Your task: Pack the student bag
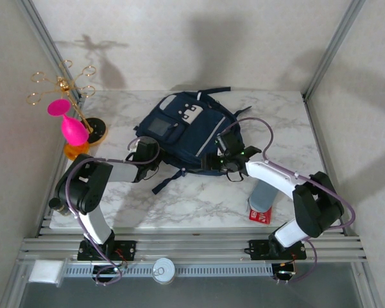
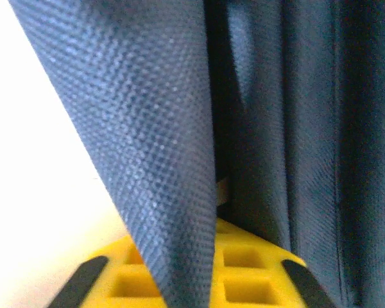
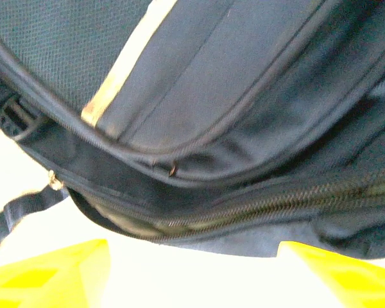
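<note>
Student bag [image 1: 183,131] position: flat on the marble table [image 1: 199,199], centre to far side, front pocket up, straps trailing toward the near edge. Left gripper [image 1: 145,153] is at the bag's near-left edge. In the left wrist view its yellow fingers [image 2: 250,263] sit close together with a fold of navy fabric [image 2: 147,128] running down between them, so the jaws appear closed on the bag. Right gripper [image 1: 226,156] is at the bag's near-right edge. In the right wrist view its two yellow fingers [image 3: 51,273] stand well apart, jaws open and holding nothing, with the bag's side just ahead. That view shows the light stripe [image 3: 125,64] across the pocket and, below it, a long zipper [image 3: 256,205] that appears open. Step in hand, as judged: opening the student bag, with the left side bracing the fabric and the right side lined up on the zip. Nothing has yet been loaded. A red-and-white pack [image 1: 260,215] lies at the near right beside a grey cylinder [image 1: 264,192]. Next move calls for the right gripper to locate an edge of the open zip, close on it, and draw it wider against the left-hand hold. Risk: loose fabric bunching.
</note>
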Robot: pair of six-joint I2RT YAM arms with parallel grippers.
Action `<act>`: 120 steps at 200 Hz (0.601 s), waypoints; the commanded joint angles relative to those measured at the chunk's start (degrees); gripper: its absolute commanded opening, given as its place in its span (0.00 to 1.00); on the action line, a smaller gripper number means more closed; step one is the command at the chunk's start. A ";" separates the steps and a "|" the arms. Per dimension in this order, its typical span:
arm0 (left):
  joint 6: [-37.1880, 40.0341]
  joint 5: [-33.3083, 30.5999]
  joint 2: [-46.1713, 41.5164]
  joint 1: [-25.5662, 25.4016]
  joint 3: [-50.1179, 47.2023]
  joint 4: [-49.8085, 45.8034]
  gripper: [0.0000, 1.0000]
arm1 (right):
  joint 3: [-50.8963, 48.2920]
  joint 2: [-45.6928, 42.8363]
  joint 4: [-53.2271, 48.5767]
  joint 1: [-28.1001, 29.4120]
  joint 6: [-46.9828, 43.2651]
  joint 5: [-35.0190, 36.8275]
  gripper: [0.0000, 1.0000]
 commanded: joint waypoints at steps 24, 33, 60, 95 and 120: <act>-4.89 2.34 -4.54 -4.12 -0.37 4.78 0.00 | 5.28 -1.30 -11.21 10.71 11.95 8.01 0.69; -6.26 1.59 -6.02 -5.25 -0.72 3.77 0.00 | 5.93 -0.47 -11.23 13.20 14.26 9.03 0.69; -8.68 0.59 -9.10 -8.48 -1.40 3.03 0.00 | 8.08 3.77 -9.69 18.03 18.15 11.85 0.66; -8.48 -0.34 -10.93 -10.12 -1.11 1.40 0.00 | 10.50 8.84 -11.85 19.15 20.46 19.57 0.62; -8.08 -1.17 -11.80 -11.02 -0.54 0.39 0.00 | 11.21 10.91 -11.28 18.89 20.95 25.20 0.56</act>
